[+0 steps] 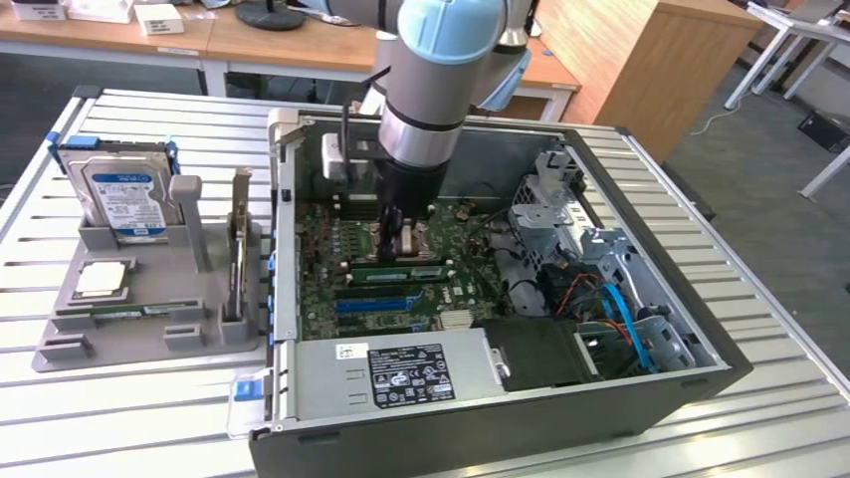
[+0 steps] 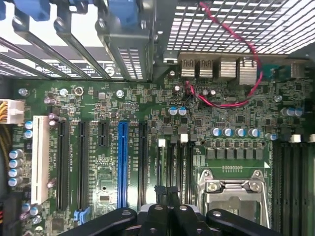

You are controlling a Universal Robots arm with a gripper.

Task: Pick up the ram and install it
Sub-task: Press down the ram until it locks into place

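Inside the open computer case (image 1: 664, 329), my gripper (image 1: 398, 247) points down at the motherboard. Just in front of its tip a ram stick (image 1: 398, 270) with a white label lies along the memory slots. A second ram stick (image 1: 126, 312) rests flat on the grey holder tray (image 1: 133, 341) outside the case. In the wrist view my gripper (image 2: 166, 189) is shut, its black fingers (image 2: 156, 196) pressed together over the memory slots (image 2: 172, 157) next to the CPU socket (image 2: 236, 189). I see nothing held between them.
The tray also carries a blue-labelled hard drive (image 1: 126, 189) and an upright expansion card (image 1: 239, 249). The power supply (image 1: 398, 373) fills the case's near side. Drive cages and cables (image 1: 598, 289) crowd the exterior view's right. A blue expansion slot (image 2: 122, 162) lies beside the memory slots.
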